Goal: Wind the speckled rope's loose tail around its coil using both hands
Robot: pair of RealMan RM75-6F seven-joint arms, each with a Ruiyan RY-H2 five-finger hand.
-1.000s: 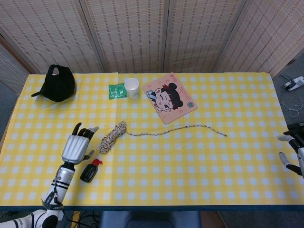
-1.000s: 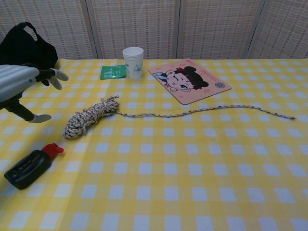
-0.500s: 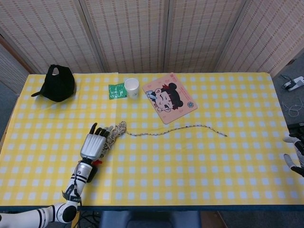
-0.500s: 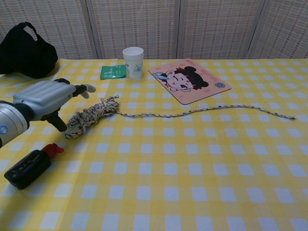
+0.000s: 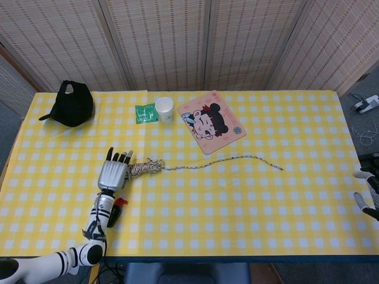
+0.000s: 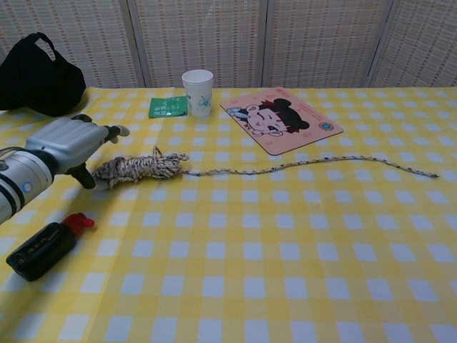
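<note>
Head view: silver-and-black left hand (image 5: 113, 173), fingers spread, lying against the left end of the speckled rope coil (image 5: 146, 167) on the yellow-checked tablecloth (image 5: 237, 201); loose tail (image 5: 225, 161) trailing rightward. Right hand (image 5: 368, 192) at frame edge, grasp indeterminable. Chest view: left hand (image 6: 68, 143) touching the coil (image 6: 139, 168); grip unclear. Black bottle with red cap (image 6: 44, 246) nearby.

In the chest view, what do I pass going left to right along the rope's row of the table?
Left hand → rope coil → loose tail, running off toward the right edge.
</note>
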